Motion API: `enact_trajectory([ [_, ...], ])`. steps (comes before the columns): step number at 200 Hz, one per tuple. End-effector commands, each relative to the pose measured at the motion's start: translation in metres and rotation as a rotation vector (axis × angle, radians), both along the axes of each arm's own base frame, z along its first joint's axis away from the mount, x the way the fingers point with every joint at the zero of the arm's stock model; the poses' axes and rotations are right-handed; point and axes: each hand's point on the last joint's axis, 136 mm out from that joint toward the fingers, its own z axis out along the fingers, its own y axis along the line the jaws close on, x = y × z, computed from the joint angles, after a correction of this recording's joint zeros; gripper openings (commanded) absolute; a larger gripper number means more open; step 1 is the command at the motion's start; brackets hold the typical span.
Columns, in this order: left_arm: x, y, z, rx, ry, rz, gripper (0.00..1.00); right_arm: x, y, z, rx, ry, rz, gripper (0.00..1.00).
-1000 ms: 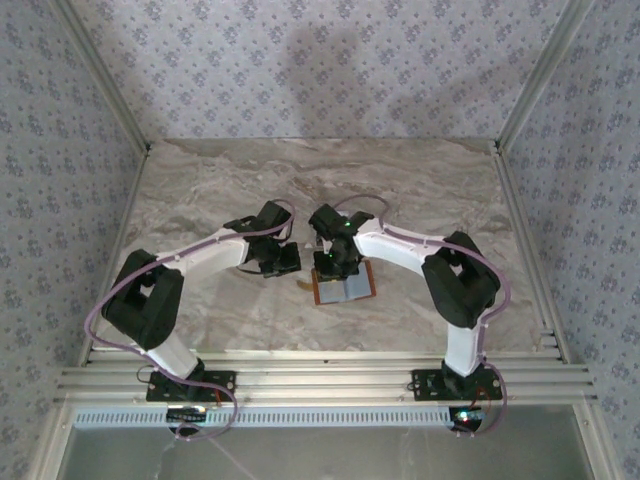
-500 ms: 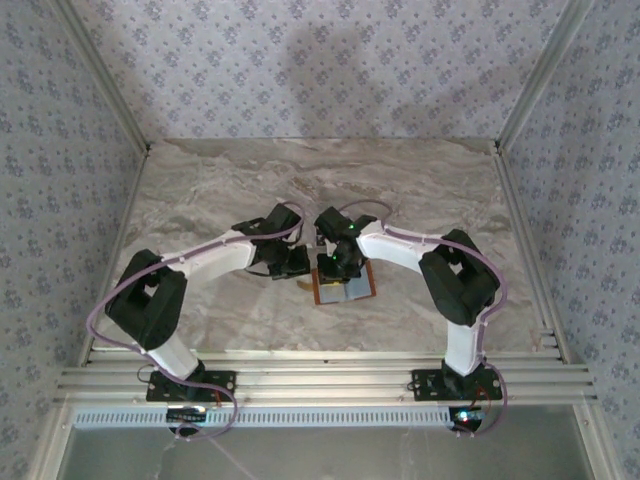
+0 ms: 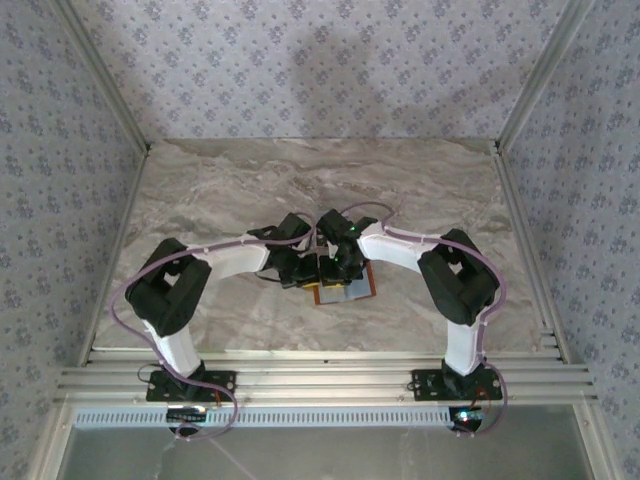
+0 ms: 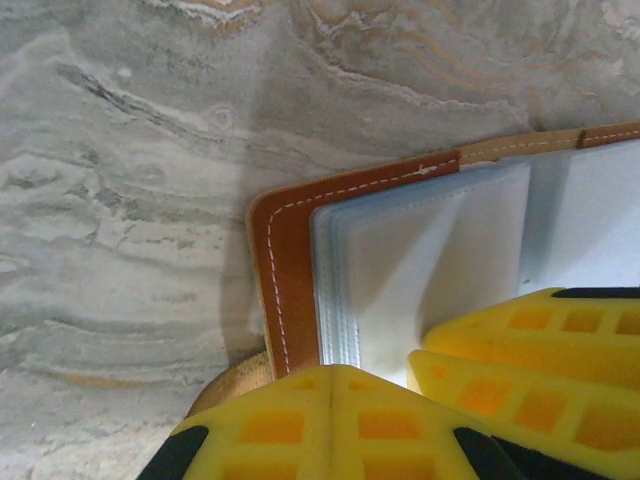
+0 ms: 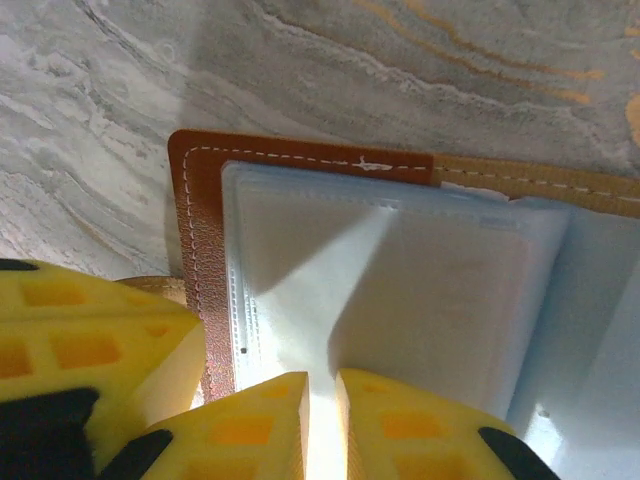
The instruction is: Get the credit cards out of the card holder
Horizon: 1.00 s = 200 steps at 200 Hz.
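— Count it off, left to right.

— Two arms, two hands and one card holder on a marble counter (image 4: pixel 130 200). The left arm (image 3: pixel 225 258) reaches in to the middle. The left hand (image 4: pixel 330 400) has its yellow fingers pressed together, seam to seam, at the near left edge of the card holder (image 5: pixel 195 200).

— And the holder?

— It lies open and flat near the counter's middle, with its orange-brown rim around two stacks of pale sleeves (image 5: pixel 400 270). Several sleeve edges show at the left. I cannot count the credit cards because the sleeves are too milky.

— The other side?

— The right hand (image 5: pixel 320 410) is down on the sleeves, just beside the left hand. Its fingers are nearly together, with a thin bright slit between them. I cannot tell whether anything sits in that slit. The right arm (image 3: pixel 400 250) bends in from the right.

— What has changed since a second ago?

— The left hand stood off to the holder's left, apart from the right hand. It has now come across, and the two almost touch. The left elbow has swung inward. The right arm and the holder have kept their places.
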Motion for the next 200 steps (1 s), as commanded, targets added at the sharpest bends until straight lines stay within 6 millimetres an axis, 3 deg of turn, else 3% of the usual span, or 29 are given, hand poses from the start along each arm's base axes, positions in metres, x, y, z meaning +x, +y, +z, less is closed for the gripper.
enact_trajectory([
  [1, -0.003, -0.008, -0.004, -0.035, 0.023, 0.006, 0.05, -0.006, -0.014, -0.014, -0.062, 0.026, -0.014, 0.18],
  [64, -0.013, 0.020, -0.029, 0.085, 0.065, 0.033, 0.03, -0.004, -0.026, -0.005, -0.117, -0.002, -0.025, 0.17],
  [138, -0.013, 0.038, -0.035, 0.122, 0.077, 0.046, 0.03, 0.001, -0.055, -0.001, -0.264, -0.043, -0.012, 0.18],
  [200, -0.011, 0.041, -0.034, 0.126, 0.078, 0.048, 0.03, 0.003, -0.061, 0.006, -0.287, -0.056, -0.016, 0.40],
])
